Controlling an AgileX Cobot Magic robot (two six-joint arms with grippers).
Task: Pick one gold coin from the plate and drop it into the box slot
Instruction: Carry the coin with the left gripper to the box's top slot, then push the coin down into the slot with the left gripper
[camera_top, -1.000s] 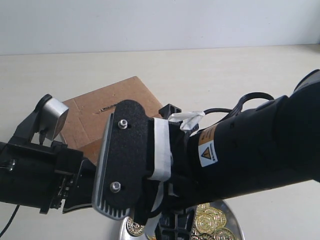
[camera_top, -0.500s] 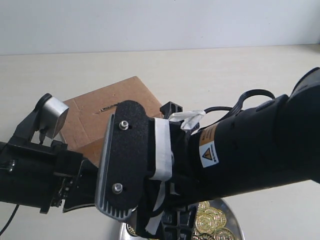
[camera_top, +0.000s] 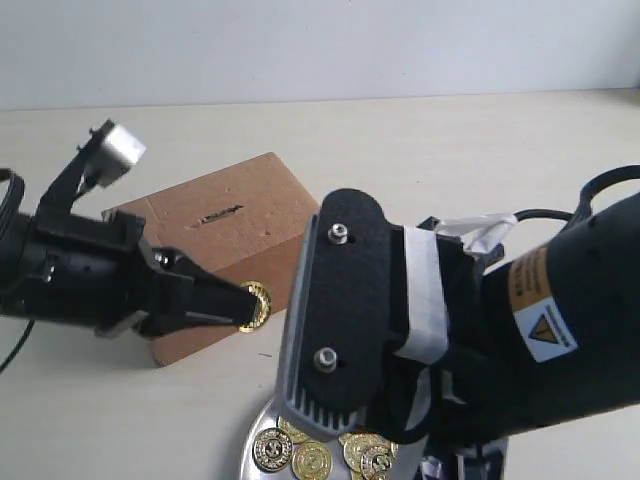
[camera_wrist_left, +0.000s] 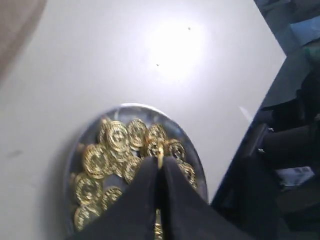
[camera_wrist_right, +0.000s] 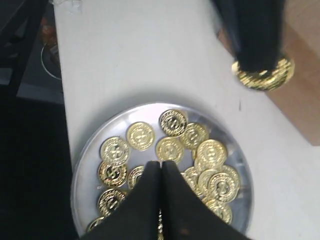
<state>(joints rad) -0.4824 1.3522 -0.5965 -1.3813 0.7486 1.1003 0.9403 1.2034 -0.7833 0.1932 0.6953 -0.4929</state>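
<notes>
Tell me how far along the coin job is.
Done: one coin is off the plate, pinched in the left claw. In hand: the coin hangs near the edge of the box, not yet over the slot. Left: bring it above the slot and release.

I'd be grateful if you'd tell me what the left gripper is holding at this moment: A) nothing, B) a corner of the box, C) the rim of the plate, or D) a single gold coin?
D: the left gripper pinches a gold coin at its tips, not yet at the slot.
</notes>
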